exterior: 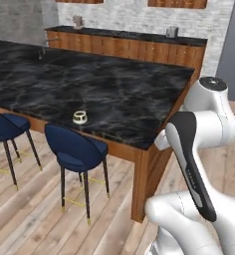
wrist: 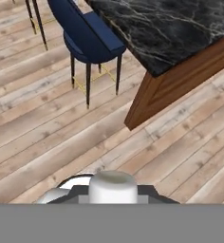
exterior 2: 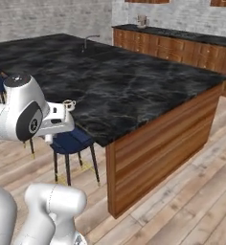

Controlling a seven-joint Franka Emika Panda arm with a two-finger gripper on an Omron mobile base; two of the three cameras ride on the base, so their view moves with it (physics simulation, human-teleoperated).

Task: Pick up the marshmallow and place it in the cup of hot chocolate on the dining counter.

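Currently pinching the tiny white soft-edged marshmallow [wrist: 112, 185] between narrowly set jaws of the dark two-finger gripper [wrist: 112, 198], at 6 o'clock in the hand view. Gripping it lightly there, presumably so that the soft lump is not squashed in carrying. Hanging over the pale wooden plank floor [wrist: 52, 137], off the island's corner, with the broad black marble dining counter [wrist: 180, 33] lying at 1 o'clock and the navy blue upholstered stool [wrist: 88, 35] at 11 o'clock.

Looking to the left base view: sitting close to the counter's near edge [exterior: 114, 89], at about 9 o'clock from the picture's middle, the small round white cup of hot chocolate [exterior: 80, 117], just above the stool. Standing upright and well apart from the hand, so judging the carry as only begun. Needing, most likely, a reach up and over the edge toward 11 o'clock, then a release directly above the rim to avoid splashing or missing.
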